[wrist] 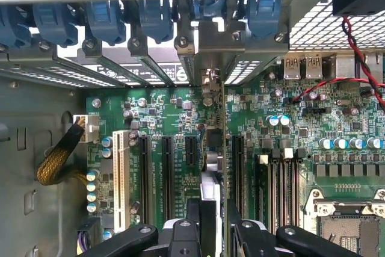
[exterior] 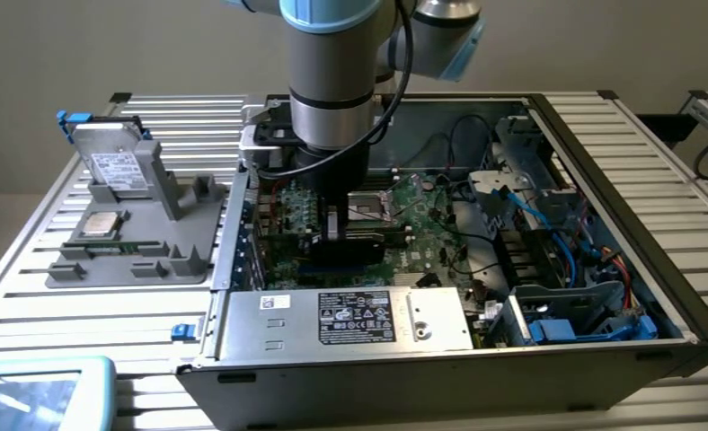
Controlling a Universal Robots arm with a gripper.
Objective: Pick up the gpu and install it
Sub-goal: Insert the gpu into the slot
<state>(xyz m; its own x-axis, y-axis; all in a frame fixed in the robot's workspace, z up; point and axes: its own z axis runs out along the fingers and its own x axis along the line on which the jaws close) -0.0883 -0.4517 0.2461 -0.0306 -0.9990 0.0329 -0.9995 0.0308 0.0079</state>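
In the wrist view the gpu point(wrist: 223, 148) stands edge-on, a thin green board edge with a metal bracket end toward the case's rear slot openings. It runs down into the row of black expansion slots point(wrist: 168, 173) on the green motherboard point(wrist: 283, 148). My gripper point(wrist: 212, 221) is shut on its upper edge, one black finger on each face. In the exterior view the gripper point(exterior: 336, 229) is low inside the open computer case point(exterior: 618, 162), with the gpu's black cooler block point(exterior: 360, 241) just above the motherboard. I cannot tell whether the card is fully seated.
Blue slot latches point(wrist: 156, 16) line the case's rear wall. A CPU socket point(wrist: 349, 221) lies beside the slots. A power supply point(exterior: 354, 319) fills the case's near side, with blue cables point(exterior: 570, 242) on the exterior view's right. A grey fixture point(exterior: 138, 242) outside holds a hard drive point(exterior: 117, 166).
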